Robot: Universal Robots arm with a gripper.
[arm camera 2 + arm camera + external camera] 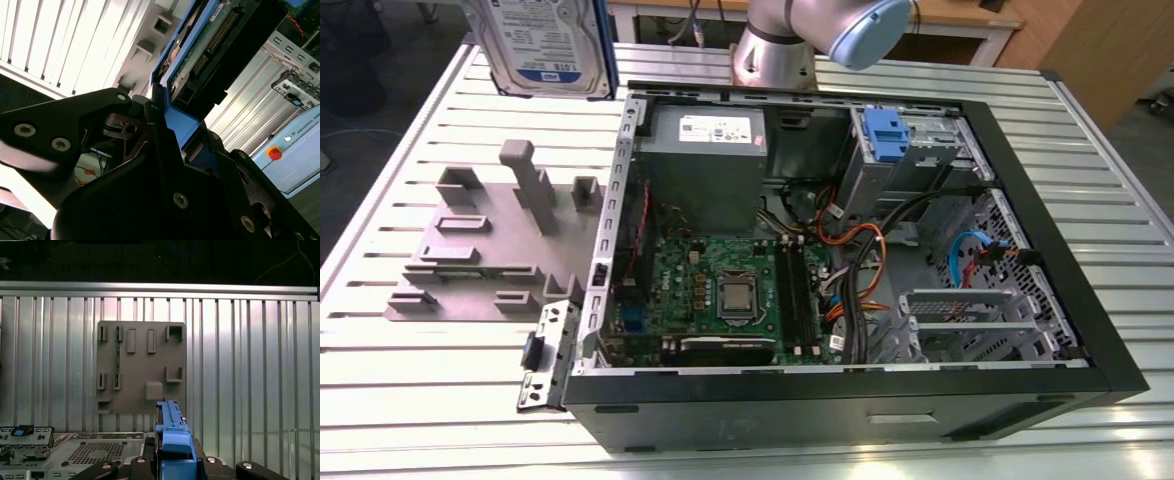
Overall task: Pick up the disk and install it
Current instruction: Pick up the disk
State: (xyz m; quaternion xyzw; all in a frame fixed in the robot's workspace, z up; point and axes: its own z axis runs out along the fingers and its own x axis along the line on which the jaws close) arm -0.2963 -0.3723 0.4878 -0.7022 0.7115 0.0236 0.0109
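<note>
I have the end effector (173,466) clamped on the disk (547,45) by its blue carrier frame. The disk is held in the air above the bench (440,390), near the grey fixture (480,250) and the open computer case (854,405). Its white-and-blue label faces the exterior view.

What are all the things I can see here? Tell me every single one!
disk: one, silver with a white-and-blue label and blue frame, held off the table at the exterior view's left
computer case: one, black, open, on the table
power-supply box: one, grey, inside the case
circuit board: one, green, inside the case
latch: one, blue, on the metal drive bay
cables: several, orange, black and blue, inside the case
holder block: one, grey, beside the case
table: one, silver, slatted
robot arm: one, grey and pale blue, behind the case
gripper: one, black, clamped on the disk's frame
</note>
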